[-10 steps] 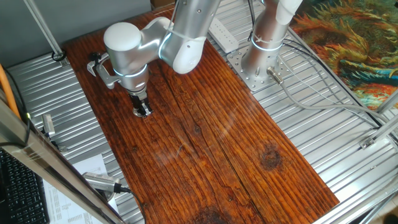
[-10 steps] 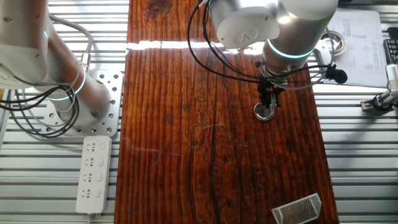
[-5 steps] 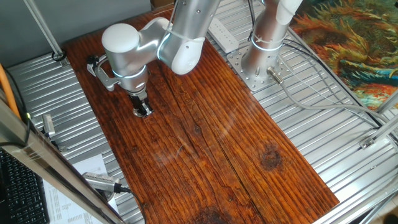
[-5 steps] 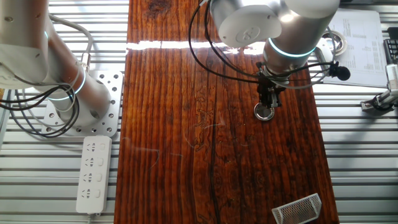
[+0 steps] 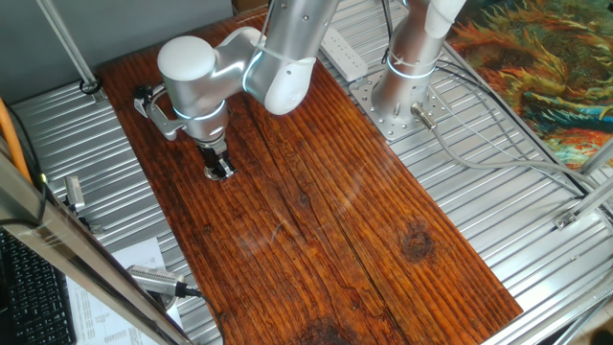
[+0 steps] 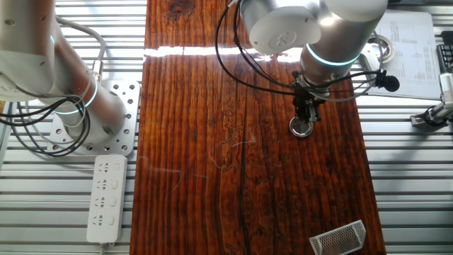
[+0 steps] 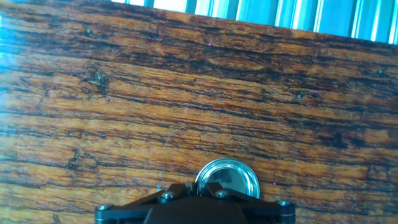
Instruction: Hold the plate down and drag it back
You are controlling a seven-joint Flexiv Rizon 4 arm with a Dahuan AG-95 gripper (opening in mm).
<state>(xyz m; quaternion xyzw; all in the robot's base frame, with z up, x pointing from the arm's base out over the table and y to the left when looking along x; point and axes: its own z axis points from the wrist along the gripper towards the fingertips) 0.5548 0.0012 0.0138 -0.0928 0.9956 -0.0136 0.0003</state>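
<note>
Dark wood tabletop [image 5: 326, 211] w/ ribbed metal around it. Gripper [image 5: 219, 169] points straight down near one long edge, tip touching the plate [image 7: 229, 178], a small silvery disc lying flat on the wood. Jaws look pressed together, nothing pinched. White power strip [image 6: 106, 197] lies well apart.

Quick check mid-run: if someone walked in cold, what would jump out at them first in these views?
The silver arm bent low over the dark red wooden board, its hand pointing straight down onto the plate, a small shiny disc near one long edge. The fingers look closed together, tip resting on the disc. Next, the white power strip on the ribbed metal table beside the board.
</note>
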